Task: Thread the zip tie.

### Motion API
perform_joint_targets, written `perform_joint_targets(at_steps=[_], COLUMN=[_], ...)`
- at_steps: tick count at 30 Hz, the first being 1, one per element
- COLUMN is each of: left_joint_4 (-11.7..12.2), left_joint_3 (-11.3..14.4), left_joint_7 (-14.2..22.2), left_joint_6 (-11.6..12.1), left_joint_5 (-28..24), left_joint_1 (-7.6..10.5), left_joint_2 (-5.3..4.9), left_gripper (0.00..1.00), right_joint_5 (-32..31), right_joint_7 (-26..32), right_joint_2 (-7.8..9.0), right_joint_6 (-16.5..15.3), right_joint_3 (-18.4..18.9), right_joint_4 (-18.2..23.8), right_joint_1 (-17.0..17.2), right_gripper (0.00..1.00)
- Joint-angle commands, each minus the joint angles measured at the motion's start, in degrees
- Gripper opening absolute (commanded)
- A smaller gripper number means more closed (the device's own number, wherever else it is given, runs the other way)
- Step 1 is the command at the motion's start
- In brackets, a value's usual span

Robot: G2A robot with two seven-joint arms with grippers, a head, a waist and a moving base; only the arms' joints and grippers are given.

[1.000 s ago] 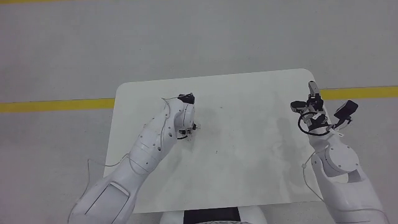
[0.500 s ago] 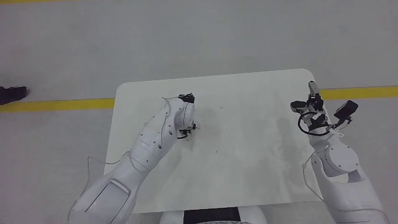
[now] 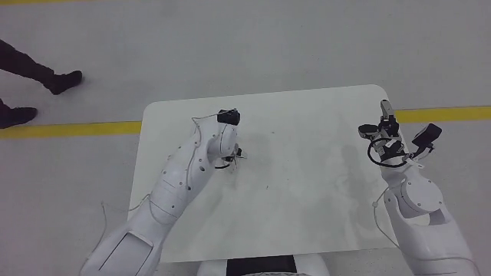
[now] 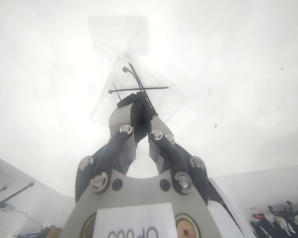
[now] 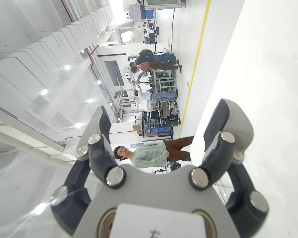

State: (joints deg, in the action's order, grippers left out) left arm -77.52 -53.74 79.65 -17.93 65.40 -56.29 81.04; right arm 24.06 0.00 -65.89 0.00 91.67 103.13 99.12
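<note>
A clear square tray (image 4: 169,92) lies on the white table (image 3: 307,207) with a few black zip ties (image 4: 152,88) crossed inside it. My left gripper (image 4: 139,100) is down in the tray with its fingers shut on one black zip tie (image 4: 134,74) that runs out past the tips. From above, the left gripper (image 3: 236,155) is left of the table's middle, mostly hidden under its arm. My right gripper (image 5: 161,112) is open and holds nothing; it is raised by the table's right edge (image 3: 381,126).
The white table has bare room between the two arms and toward its front edge. A yellow floor line (image 3: 69,129) runs behind the table on both sides.
The left arm's wrist has shifted slightly toward the table's far edge. The right arm has not moved.
</note>
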Motion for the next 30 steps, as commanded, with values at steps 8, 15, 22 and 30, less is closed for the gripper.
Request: perform_joint_targets(at_steps=[8, 15, 22, 30], left_joint_4=[-7.32, -10.44, -10.44, -7.96], left_joint_3=[-3.39, -4.69, -4.69, -10.14], left_joint_7=[-0.01, -0.01, -0.01, -0.01], left_joint_6=[4.62, 8.13, 8.13, 13.0], left_joint_5=[-5.86, -12.93, -12.93, -21.29], left_joint_1=[-2.53, -3.21, -3.21, -3.26], left_joint_2=[-3.97, -7.98, -7.98, -9.02], left_gripper=[0.0, 0.0, 0.0, 0.0], right_joint_5=[0.0, 0.0, 0.0, 0.0], right_joint_7=[0.0, 0.0, 0.0, 0.0], right_joint_2=[0.0, 0.0, 0.0, 0.0], right_joint_6=[0.0, 0.0, 0.0, 0.0], right_joint_3=[0.0, 0.0, 0.0, 0.0], right_joint_4=[0.0, 0.0, 0.0, 0.0], right_joint_1=[0.0, 0.0, 0.0, 0.0], right_gripper=[1.0, 1.0, 1.0, 1.0])
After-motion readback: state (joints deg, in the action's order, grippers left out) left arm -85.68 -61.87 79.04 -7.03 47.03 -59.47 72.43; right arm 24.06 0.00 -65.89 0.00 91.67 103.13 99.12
